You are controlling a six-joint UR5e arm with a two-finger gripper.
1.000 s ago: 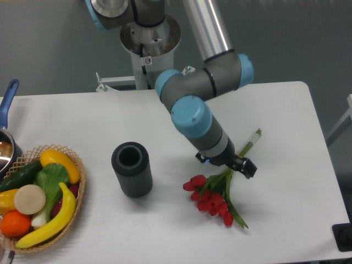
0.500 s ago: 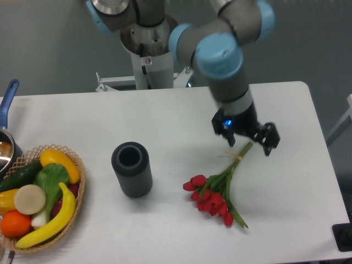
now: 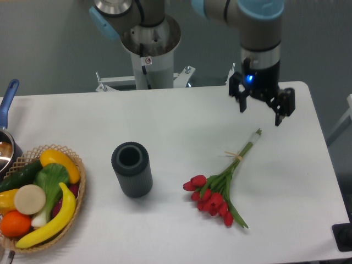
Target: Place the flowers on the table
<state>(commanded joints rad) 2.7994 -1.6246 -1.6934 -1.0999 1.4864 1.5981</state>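
The flowers (image 3: 220,190), a bunch of red tulips with green stems tied with pale string, lie flat on the white table (image 3: 165,126) at the right of centre, blooms toward the front, stem ends pointing to the back right. My gripper (image 3: 260,113) hangs open and empty above the table's back right part, well clear of the stem tips. Nothing is between its fingers.
A dark ribbed cylinder (image 3: 132,169) stands upright left of the flowers. A wicker basket (image 3: 77,165) of fruit and vegetables sits at the front left edge. A pot with a blue handle (image 3: 8,96) is at the far left. The robot's base (image 3: 149,49) stands behind the table.
My gripper has let go of the flowers, risen and moved back and right, away from the stems. The flowers lie still on the table.
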